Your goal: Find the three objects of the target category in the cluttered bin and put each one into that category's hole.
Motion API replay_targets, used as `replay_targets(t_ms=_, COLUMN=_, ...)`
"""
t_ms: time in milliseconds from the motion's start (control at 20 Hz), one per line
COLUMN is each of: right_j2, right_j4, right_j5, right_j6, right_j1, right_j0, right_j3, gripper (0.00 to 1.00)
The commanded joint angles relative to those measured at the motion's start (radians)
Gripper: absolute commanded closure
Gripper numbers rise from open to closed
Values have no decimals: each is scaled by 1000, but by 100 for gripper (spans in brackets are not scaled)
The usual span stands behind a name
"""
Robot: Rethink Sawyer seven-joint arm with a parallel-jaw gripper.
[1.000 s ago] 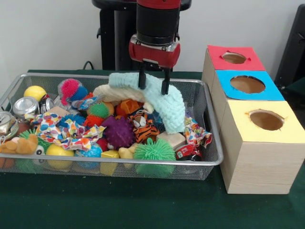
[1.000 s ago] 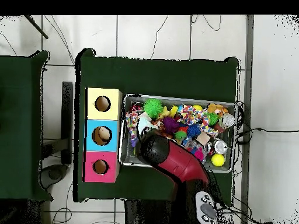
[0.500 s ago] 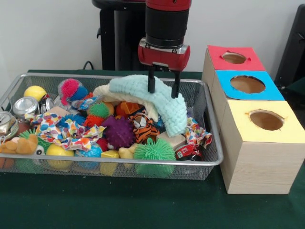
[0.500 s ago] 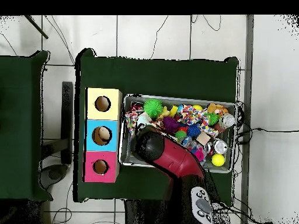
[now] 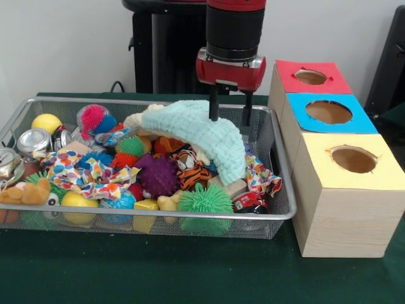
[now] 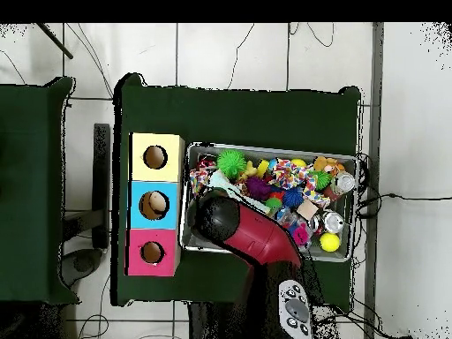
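A mint knitted cloth [image 5: 205, 136] lies draped over the toy heap at the right of the wire bin [image 5: 158, 214]. My gripper [image 5: 230, 119] hangs over the cloth's upper right end, fingers apart. The finger farther from the boxes touches the cloth's top, while the other stands clear beside it, in front of the bin's back wall. Red [image 5: 310, 77], blue [image 5: 329, 112] and yellow [image 5: 353, 159] boxes, each with a round hole, stand in a row to the right. In the overhead view the arm [image 6: 216, 221] hides the gripper, beside the blue box [image 6: 155, 205].
The bin holds a purple spiky ball [image 5: 156, 175], a green spiky ball [image 5: 204, 199], a tiger plush [image 5: 192, 170], patterned cloths [image 5: 88, 171], a yellow ball [image 5: 46, 122], cans [image 5: 33, 140] and wooden blocks. The bin's right wall stands close to the boxes.
The gripper has moved right toward the boxes and slightly up. The mint cloth stayed about where it was on the heap.
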Motion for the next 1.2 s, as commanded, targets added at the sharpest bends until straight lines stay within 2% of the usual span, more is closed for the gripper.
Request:
replay_targets(t_ms=50, right_j2=-27, right_j4=-2, right_j5=137, right_j6=226, right_j1=-26, right_j0=24, right_j3=-45, gripper=0)
replay_targets(t_ms=300, right_j2=-64, right_j4=-12, right_j5=223, right_j6=230, right_j1=-63, right_j0=45, right_j3=-101, gripper=0)
replay_targets(t_ms=600, right_j2=-1, right_j4=19, right_j5=155, right_j6=193, right_j1=-47, right_j0=-2, right_j3=-121, gripper=0)
replay_targets(t_ms=850, right_j2=7, right_j4=-48, right_j5=129, right_j6=104, right_j1=-7, right_j0=-17, right_j3=-185, gripper=0)
replay_targets(t_ms=1200, right_j2=36, right_j4=-61, right_j5=98, right_j6=86, right_j1=44, right_j0=-36, right_j3=-243, gripper=0)
